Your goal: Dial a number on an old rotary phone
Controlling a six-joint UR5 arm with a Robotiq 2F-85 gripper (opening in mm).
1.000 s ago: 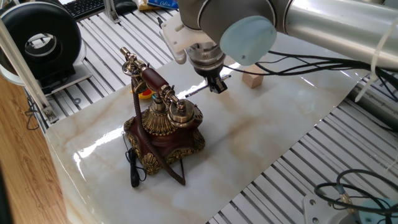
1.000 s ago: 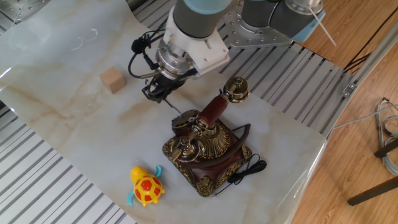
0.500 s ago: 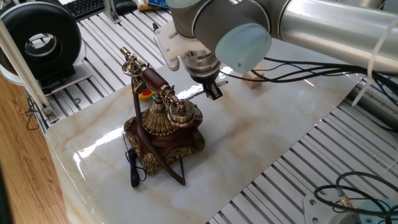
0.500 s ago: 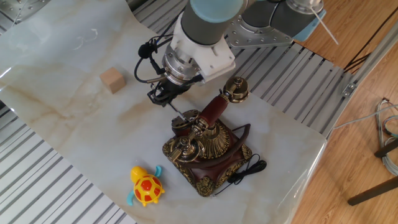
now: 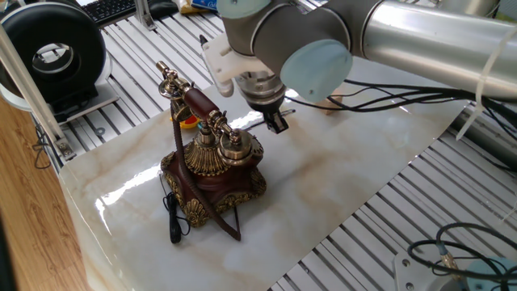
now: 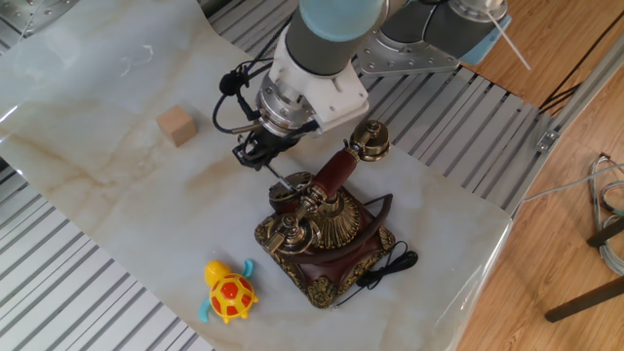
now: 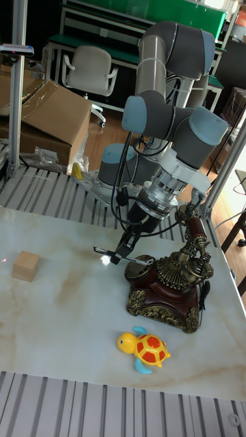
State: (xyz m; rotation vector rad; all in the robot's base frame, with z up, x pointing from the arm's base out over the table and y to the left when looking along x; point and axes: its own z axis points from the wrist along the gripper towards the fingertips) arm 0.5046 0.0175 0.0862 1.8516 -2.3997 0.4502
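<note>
One phone (image 5: 212,166), one wooden block (image 6: 176,126) and one toy turtle (image 6: 229,292) sit on the marble worktop (image 5: 347,178). The phone stands toward the worktop's end, near the corner by the wooden floor, its handset resting on the cradle. The turtle lies beside it, close to the long edge; the block sits well apart, further along the worktop. The gripper (image 6: 255,153) hangs just beside the phone on its dial side, its fingers tilted away from it. Its jaws are pinched on a thin stick (image 7: 104,251) that juts sideways, its far end pointing toward the phone.
</note>
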